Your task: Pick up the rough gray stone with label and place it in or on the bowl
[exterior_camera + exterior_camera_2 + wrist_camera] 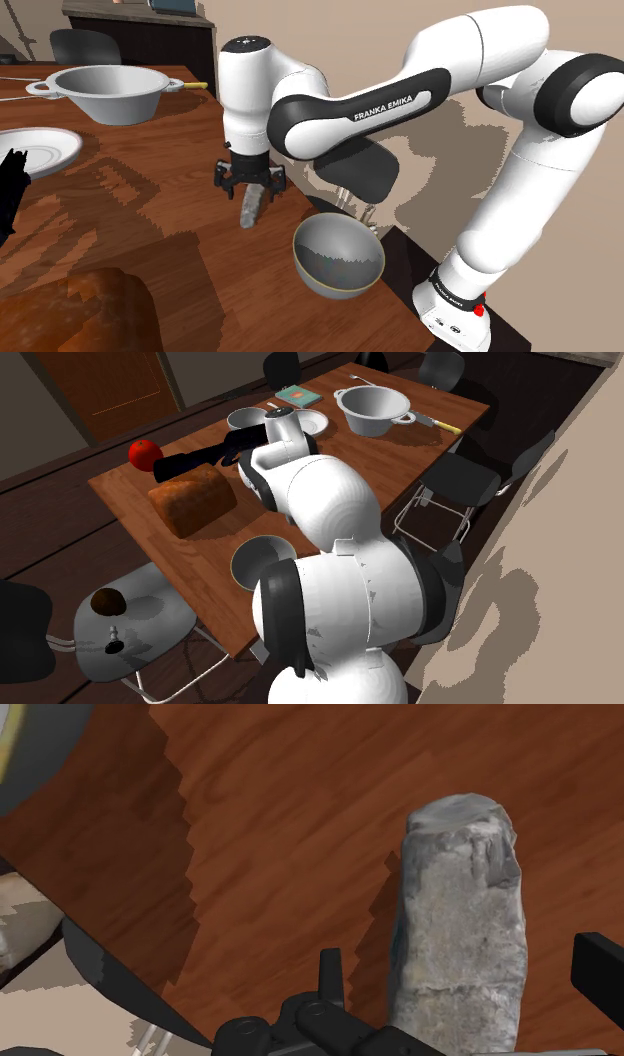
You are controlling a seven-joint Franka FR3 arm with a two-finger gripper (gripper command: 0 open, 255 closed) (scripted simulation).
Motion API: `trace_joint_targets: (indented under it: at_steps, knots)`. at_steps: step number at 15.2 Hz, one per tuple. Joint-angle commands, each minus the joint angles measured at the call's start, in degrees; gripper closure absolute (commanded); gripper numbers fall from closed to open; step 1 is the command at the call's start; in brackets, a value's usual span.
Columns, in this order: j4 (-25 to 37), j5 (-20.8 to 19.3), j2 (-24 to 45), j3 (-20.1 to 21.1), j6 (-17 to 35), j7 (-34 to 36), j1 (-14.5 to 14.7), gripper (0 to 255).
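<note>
Seeing gripper (250, 186) wide open – fingers (331, 972) either side of rough grey stone (460, 924), gap on both sides, so no contact, not held. Stone lying flat on its long side, directly under gripper on wood table (150, 215). Grey bowl (338, 258) just beside stone, toward shoulder view's lower right, nr table edge.

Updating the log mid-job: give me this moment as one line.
phase: pre-grasp | gripper: open, straddling stone, no contact | stone: on table, unheld | bowl: empty, near table edge
</note>
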Motion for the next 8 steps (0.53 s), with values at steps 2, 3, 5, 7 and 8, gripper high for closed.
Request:
trace_joint_targets:
  at_steps: [2, 3, 5, 7, 8]
  knots:
    - [-0.09, -0.17, 0.16, -0.06, 0.2, 0.08, 0.03, 0]
    - [-0.09, -0.17, 0.16, -0.06, 0.2, 0.08, 0.03, 0]
    - [-0.09, -0.17, 0.16, -0.06, 0.2, 0.08, 0.03, 0]
    - [-0.09, -0.16, 0.15, -0.05, 0.19, 0.07, 0.03, 255]
    - [-0.09, -0.16, 0.15, -0.05, 0.19, 0.07, 0.03, 255]
